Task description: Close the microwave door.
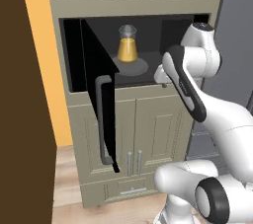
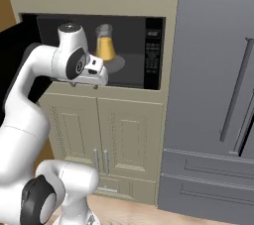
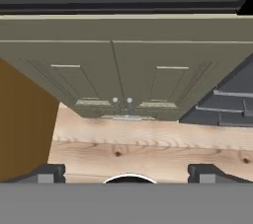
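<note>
One microwave door point(image 1: 101, 104) open, tool point(image 3: 127, 173) spread

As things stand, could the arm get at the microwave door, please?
Probably yes: the microwave door stands wide open just left of the gripper, which points down at the floor, with nothing between them.

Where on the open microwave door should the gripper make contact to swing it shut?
Probably the microwave door near its free edge, by the vertical bar handle. It stands swung out, hinged at the left, so come from its outer left face and push right toward the cavity.
</note>
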### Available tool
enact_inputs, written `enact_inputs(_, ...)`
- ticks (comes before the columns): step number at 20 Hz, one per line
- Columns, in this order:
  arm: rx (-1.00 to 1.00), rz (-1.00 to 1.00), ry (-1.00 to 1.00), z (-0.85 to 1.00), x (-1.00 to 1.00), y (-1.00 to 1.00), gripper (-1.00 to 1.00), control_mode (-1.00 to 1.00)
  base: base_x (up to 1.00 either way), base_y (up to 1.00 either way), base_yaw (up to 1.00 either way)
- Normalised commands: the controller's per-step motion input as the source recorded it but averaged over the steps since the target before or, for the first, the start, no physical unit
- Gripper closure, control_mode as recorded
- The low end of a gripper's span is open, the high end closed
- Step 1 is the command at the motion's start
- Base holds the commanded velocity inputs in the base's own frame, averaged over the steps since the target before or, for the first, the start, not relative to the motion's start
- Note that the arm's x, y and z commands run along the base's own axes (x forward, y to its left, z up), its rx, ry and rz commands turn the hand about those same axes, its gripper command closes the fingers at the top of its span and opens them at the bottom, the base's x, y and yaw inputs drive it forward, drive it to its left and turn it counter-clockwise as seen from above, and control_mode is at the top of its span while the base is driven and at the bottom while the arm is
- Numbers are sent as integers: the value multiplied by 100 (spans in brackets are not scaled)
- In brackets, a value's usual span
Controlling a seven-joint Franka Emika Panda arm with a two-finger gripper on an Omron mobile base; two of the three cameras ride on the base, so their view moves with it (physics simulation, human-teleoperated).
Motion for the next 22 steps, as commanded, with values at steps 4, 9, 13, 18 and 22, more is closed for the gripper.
enact_inputs(4,0,0,0,0,0,0,-100,-100,0,0,0)
enact_inputs(9,-1,-1,-11,15,-63,0,-100,-100,0,0,0)
enact_inputs(13,-7,-14,-25,20,-100,28,-100,-100,0,0,0)
enact_inputs(18,-25,-28,-31,41,-100,84,-100,-100,0,0,0)
enact_inputs(22,-31,-23,-45,58,-100,80,-100,-100,0,0,0)
